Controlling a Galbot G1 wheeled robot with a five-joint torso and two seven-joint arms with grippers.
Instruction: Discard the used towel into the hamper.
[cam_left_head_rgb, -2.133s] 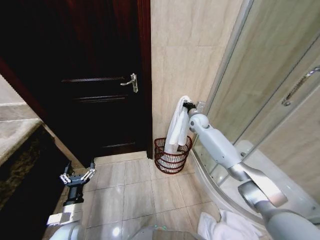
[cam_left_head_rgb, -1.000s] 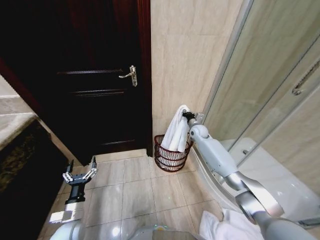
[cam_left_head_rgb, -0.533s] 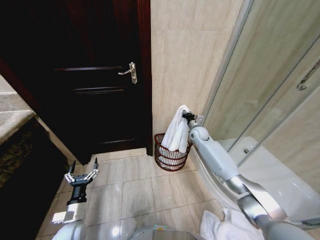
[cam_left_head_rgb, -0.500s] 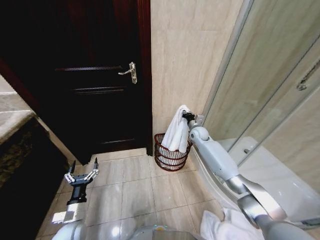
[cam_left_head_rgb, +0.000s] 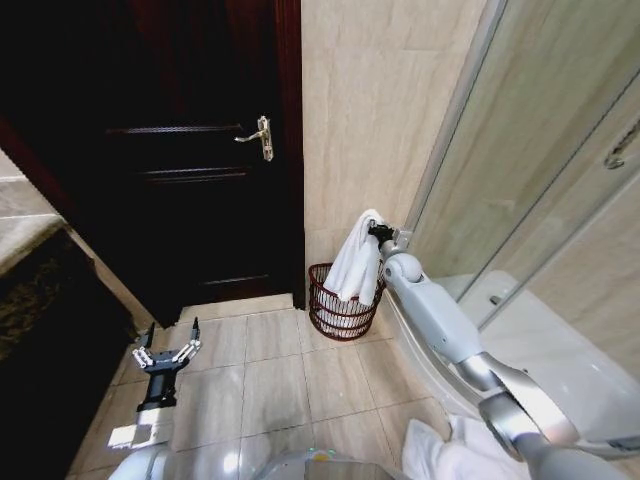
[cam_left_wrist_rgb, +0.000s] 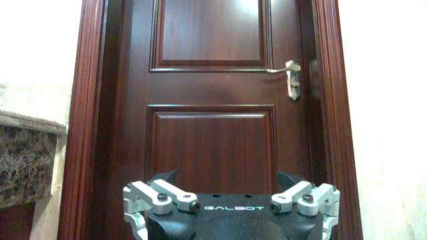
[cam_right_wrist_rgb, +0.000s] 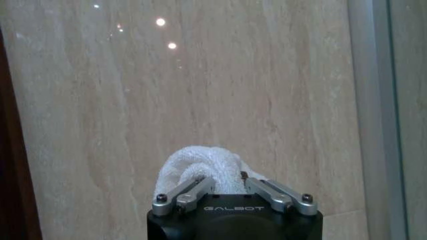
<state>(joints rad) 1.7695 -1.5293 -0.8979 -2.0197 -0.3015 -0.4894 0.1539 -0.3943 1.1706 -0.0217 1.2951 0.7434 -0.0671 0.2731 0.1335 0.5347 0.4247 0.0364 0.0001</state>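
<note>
A white towel (cam_left_head_rgb: 357, 262) hangs from my right gripper (cam_left_head_rgb: 373, 230), which is shut on its top fold. The towel's lower end reaches into the hamper (cam_left_head_rgb: 340, 305), a dark reddish-brown wire basket standing on the floor against the beige wall. In the right wrist view the towel (cam_right_wrist_rgb: 200, 167) bulges between the fingers (cam_right_wrist_rgb: 189, 192), close to the marble wall. My left gripper (cam_left_head_rgb: 166, 351) is open and idle low over the floor tiles at the lower left, facing the dark door (cam_left_wrist_rgb: 213, 125).
A dark wooden door (cam_left_head_rgb: 190, 160) with a metal handle (cam_left_head_rgb: 262, 135) stands left of the hamper. A glass shower enclosure (cam_left_head_rgb: 530, 200) and its white base are on the right. Another white cloth (cam_left_head_rgb: 450, 450) lies on the floor near my base. A stone counter (cam_left_head_rgb: 25, 280) is at left.
The view has shifted as the camera moved. My right gripper still holds the towel over the hamper, slightly lower than two seconds ago, with more of the towel's end in the basket.
</note>
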